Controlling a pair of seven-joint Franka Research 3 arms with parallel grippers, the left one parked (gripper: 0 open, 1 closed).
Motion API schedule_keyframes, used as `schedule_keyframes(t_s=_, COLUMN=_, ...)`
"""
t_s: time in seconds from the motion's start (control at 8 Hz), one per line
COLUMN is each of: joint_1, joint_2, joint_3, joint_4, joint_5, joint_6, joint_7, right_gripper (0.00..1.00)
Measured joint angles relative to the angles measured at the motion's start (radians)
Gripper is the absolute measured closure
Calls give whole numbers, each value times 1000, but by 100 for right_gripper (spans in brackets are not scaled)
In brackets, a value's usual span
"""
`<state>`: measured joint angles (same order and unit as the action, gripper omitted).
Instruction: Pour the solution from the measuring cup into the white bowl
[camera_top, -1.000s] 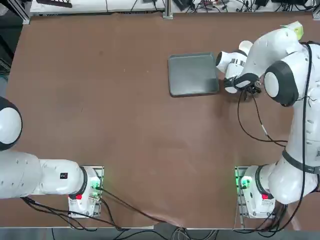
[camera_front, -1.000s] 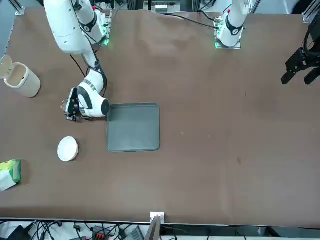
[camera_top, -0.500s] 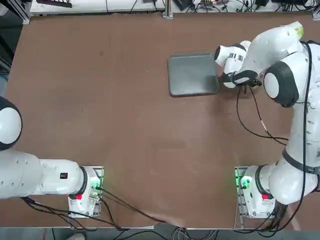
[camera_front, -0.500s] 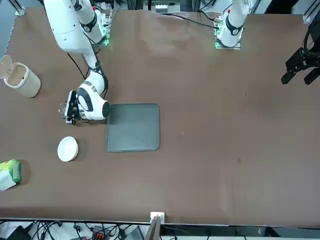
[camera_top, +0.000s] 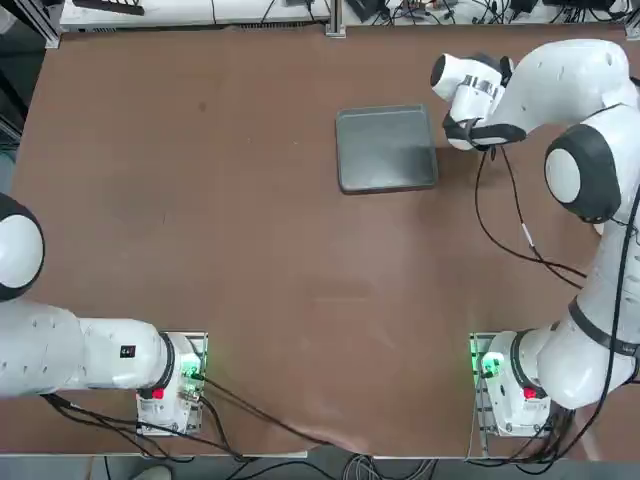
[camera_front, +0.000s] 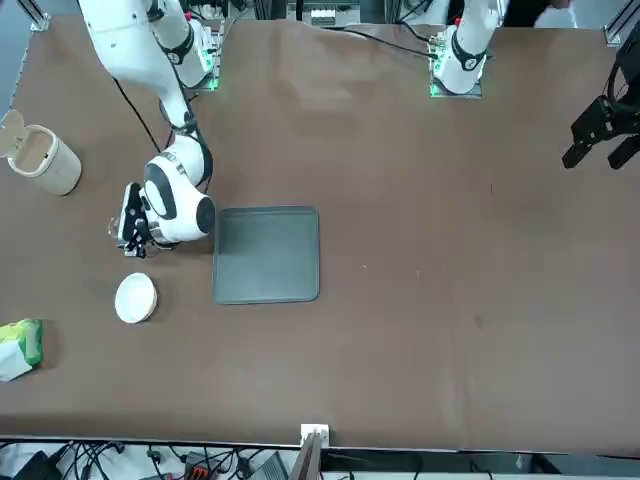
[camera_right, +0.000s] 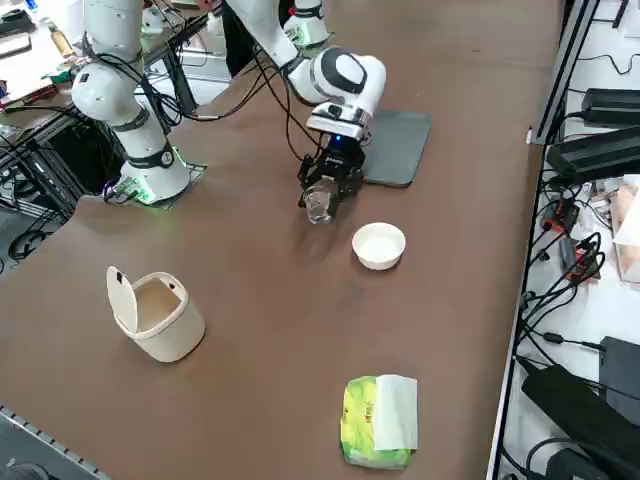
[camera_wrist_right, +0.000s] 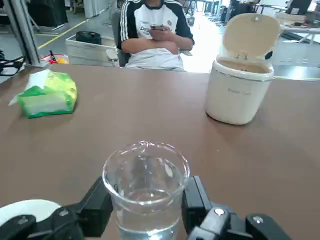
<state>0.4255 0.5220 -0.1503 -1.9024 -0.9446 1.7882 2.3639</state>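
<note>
**Cup in the grip, bowl not yet reached**

The right gripper (camera_right: 322, 201) had its jaws clamped on the measuring cup (camera_wrist_right: 145, 187), one finger on each side of the clear wall. The cup stood upright in the grip with liquid in its lower part, so no pouring had begun. In the side view the cup (camera_right: 318, 206) hung well above the table (camera_right: 260, 300), near the white bowl (camera_right: 379, 245) but not over it; the front view put the gripper (camera_front: 127, 222) just beside the bowl (camera_front: 135, 298), short of it.

The step in hand looked like the carry toward the bowl. The next move would call for bringing the cup's lip over the bowl's mouth, then rolling the wrist slowly enough that the liquid lands inside the small bowl.

The dark grey tray (camera_right: 396, 146) lay just beside the arm, on the far side from the bowl. A white lidded container (camera_right: 156, 313) with its lid flipped open and a green packet (camera_right: 378, 421) sat well apart from the bowl. Nothing stood between cup and bowl. A seated person (camera_wrist_right: 152, 31) showed beyond the table edge.
</note>
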Motion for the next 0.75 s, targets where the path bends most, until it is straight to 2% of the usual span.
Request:
schedule_keyframes(t_s=0.38, joint_1=0, joint_2=-2, joint_3=3, joint_4=79, joint_5=0, joint_6=33, joint_7=-119, right_gripper=27)
schedule_keyframes(t_s=0.75, joint_1=-1, joint_2=39, joint_3=3, joint_4=174, joint_5=1, joint_6=69, joint_7=-233, right_gripper=27)
